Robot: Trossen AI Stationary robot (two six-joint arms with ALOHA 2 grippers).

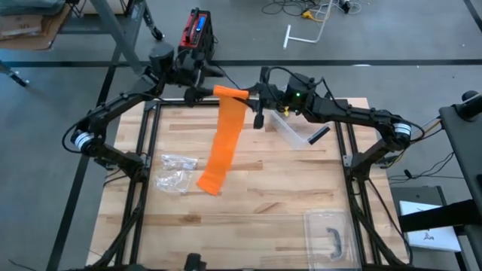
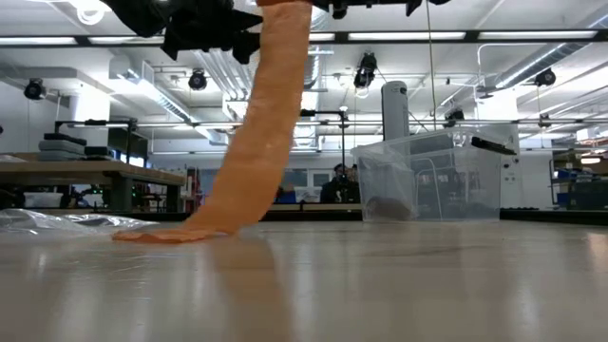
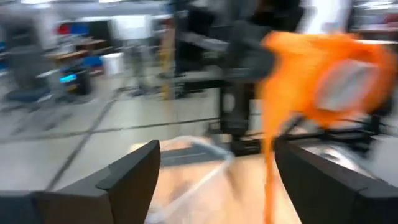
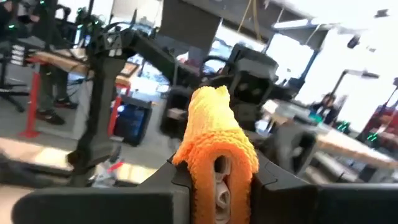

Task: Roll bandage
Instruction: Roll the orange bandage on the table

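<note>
Over the table [image 1: 248, 203], right hand [image 4: 219, 177] pinches bandage [image 1: 224, 143] top, apparently.

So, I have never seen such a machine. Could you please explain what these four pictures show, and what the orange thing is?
It is a robot with two dark arms at a wooden table. One picture looks down from above, one looks level across the tabletop, and two come from cameras on the wrists. The orange thing is a bandage: its top is lifted at the table's far edge, and its tail reaches down to the wood. The right gripper is shut on its upper end. The left gripper is open, close beside it. Also on the table: crumpled clear plastic, a clear box and a clear lid.
</note>
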